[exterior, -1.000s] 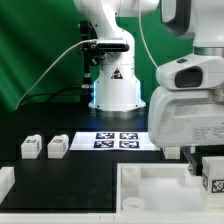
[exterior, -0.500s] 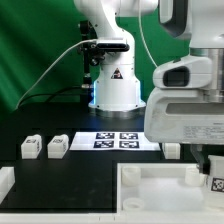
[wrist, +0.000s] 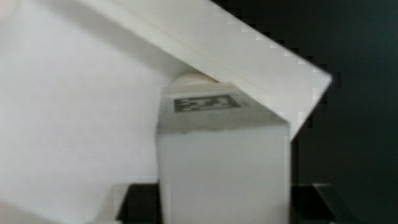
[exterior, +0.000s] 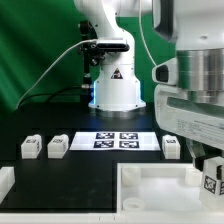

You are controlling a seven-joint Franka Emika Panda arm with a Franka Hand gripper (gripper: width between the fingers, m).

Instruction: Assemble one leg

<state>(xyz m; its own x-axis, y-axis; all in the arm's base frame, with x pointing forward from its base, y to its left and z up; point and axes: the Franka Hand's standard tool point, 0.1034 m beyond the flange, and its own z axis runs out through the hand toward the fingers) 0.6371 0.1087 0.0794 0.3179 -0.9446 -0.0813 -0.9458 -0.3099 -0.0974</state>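
White leg fills wrist view (tag visible); exterior shows gripper.

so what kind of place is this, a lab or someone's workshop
Most likely a robotics lab: a green backdrop curtain, a black table with the marker board fixed on it, and tagged white legs laid out.

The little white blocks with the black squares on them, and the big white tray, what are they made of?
The small white block-shaped legs look like matte plastic: smooth faces, crisp moulded edges, no grain. The large white square tray-like piece looks like the same dull plastic, though painted wood cannot be ruled out.
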